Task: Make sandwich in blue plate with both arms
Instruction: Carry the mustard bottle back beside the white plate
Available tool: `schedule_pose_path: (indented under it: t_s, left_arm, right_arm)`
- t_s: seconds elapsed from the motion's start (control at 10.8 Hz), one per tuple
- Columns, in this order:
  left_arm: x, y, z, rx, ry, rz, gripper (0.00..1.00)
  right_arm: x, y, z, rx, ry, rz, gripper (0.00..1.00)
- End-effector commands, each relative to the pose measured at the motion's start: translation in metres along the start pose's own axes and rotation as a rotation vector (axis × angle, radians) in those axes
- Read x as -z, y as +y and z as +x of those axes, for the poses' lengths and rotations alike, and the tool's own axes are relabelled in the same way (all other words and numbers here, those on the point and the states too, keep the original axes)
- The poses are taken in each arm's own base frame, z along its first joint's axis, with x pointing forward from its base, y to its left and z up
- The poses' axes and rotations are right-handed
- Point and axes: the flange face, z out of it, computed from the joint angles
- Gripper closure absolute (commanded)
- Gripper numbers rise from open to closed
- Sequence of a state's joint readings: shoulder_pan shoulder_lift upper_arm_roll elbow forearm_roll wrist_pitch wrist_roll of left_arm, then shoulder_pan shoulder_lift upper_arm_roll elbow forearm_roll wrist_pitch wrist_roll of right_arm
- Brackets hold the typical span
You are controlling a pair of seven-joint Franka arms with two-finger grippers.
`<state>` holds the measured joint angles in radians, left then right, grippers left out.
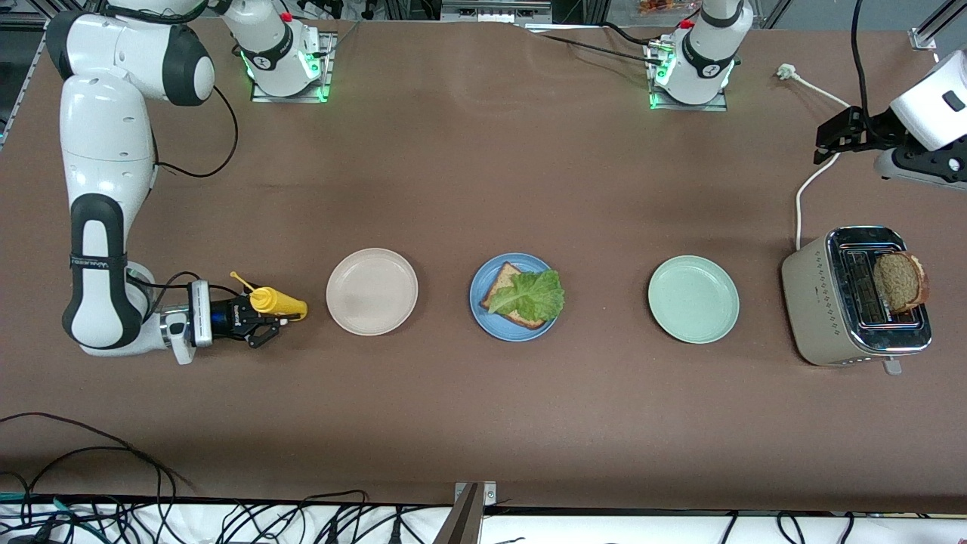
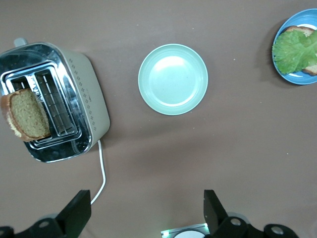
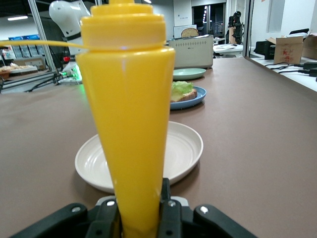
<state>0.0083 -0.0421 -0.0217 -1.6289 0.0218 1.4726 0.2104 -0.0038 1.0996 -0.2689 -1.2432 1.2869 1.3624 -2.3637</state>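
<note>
The blue plate [image 1: 477, 298] lies mid-table and holds one brown bread slice [image 1: 505, 281] with a green lettuce leaf [image 1: 529, 296] on top. A second bread slice [image 1: 899, 281] stands in the toaster [image 1: 820, 302] at the left arm's end. My left gripper [image 1: 827, 143] hangs open and empty over the table near the toaster; in its wrist view [image 2: 146, 213] nothing is between the fingers. My right gripper [image 1: 268, 321] is shut on a yellow squeeze bottle [image 1: 278, 301], held tilted [image 3: 126, 114] beside the cream plate [image 1: 372, 291].
A pale mint-green plate [image 1: 693, 299] lies between the blue plate and the toaster. The toaster's white cable [image 1: 801, 196] runs to a plug lying on the table. Loose black cables lie along the table edge nearest the front camera.
</note>
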Motion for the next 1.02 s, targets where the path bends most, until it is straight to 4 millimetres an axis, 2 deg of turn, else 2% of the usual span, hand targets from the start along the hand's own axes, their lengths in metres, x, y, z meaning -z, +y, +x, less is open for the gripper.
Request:
schedule_pose_path:
  t_s: [0.0,0.09,0.28,0.37,0.46,0.56,0.83,0.93]
  left_arm:
    - [-0.007,-0.012,0.000,0.008,-0.018,-0.012,0.00]
    - [-0.008,-0.020,-0.002,0.022,-0.019,-0.014,0.00]
    - [-0.009,-0.023,-0.002,0.026,-0.023,-0.016,0.00]
    - [-0.009,-0.023,-0.002,0.026,-0.023,-0.016,0.00]
    - [-0.009,-0.023,-0.002,0.026,-0.023,-0.018,0.00]
    - [-0.009,-0.023,-0.002,0.026,-0.023,-0.016,0.00]
    - [-0.008,-0.018,-0.001,0.020,-0.021,-0.014,0.00]
    - [-0.008,-0.018,-0.001,0.019,-0.021,-0.014,0.00]
  right_arm:
    - [-0.002,0.003,-0.009,0.048,0.002,-0.031,1.00]
    - [-0.003,0.002,-0.012,0.044,0.001,-0.032,1.00]
    - [-0.005,0.003,-0.016,0.038,-0.010,-0.041,1.00]
    - [-0.006,0.003,-0.018,0.035,-0.011,-0.042,0.88]
    - [-0.007,0.003,-0.020,0.032,-0.011,-0.043,0.61]
    - [-0.007,0.001,-0.024,0.032,-0.012,-0.047,0.01]
    - [0.004,0.001,-0.020,0.043,-0.019,-0.060,0.00]
    - [0.015,0.000,-0.018,0.029,-0.039,-0.069,0.00]
